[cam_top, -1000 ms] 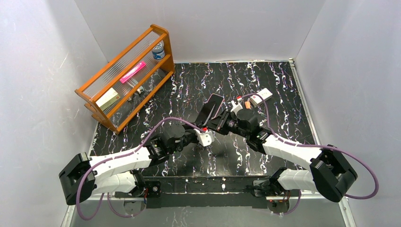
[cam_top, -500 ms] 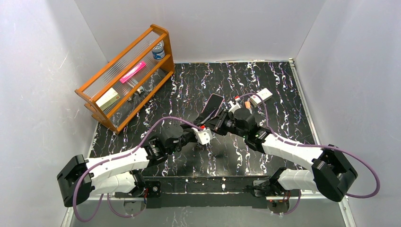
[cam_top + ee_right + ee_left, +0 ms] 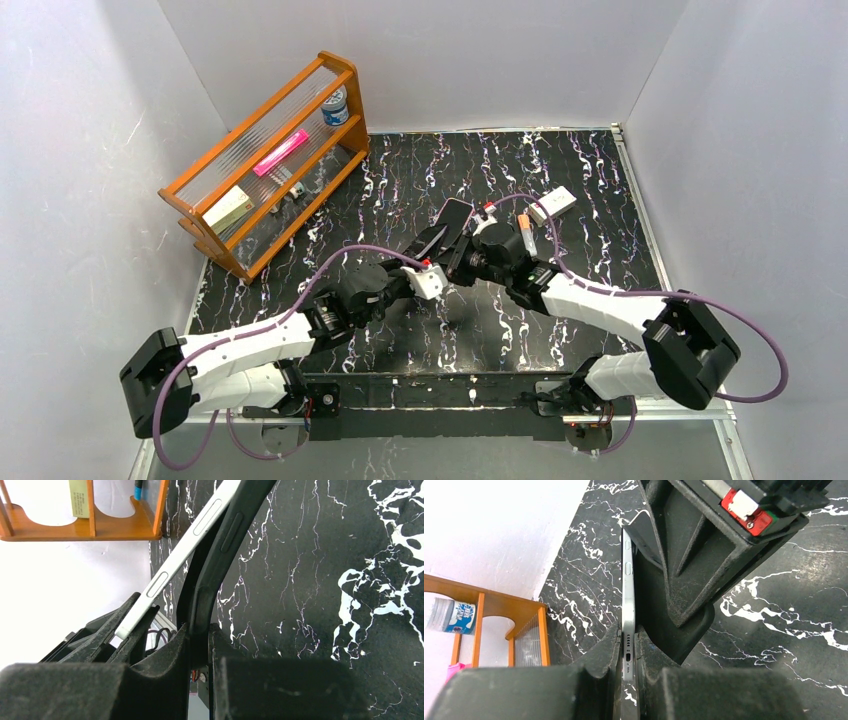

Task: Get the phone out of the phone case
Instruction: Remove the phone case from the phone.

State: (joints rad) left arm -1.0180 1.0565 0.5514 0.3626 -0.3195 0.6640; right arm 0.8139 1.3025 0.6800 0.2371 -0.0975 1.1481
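The silver phone (image 3: pixel 628 600) and its black case (image 3: pixel 216 565) are held up over the table's middle (image 3: pixel 447 226). My left gripper (image 3: pixel 628 672) is shut on the phone's bottom edge, where the port shows. My right gripper (image 3: pixel 199 652) is shut on the edge of the black case. In the right wrist view the phone (image 3: pixel 175 562) leans away from the case at the lower end, with a gap between them; the top ends stay together. In the top view the two grippers (image 3: pixel 440 268) meet below the phone.
A wooden rack (image 3: pixel 262 165) stands at the far left with a pink item, a small can and a box. A small white box lies on the black marbled table (image 3: pixel 590 170) right of the arms. Grey walls close in the sides.
The right arm has turned its gripper a little, and the phone and case have tipped slightly. Both grips have held.
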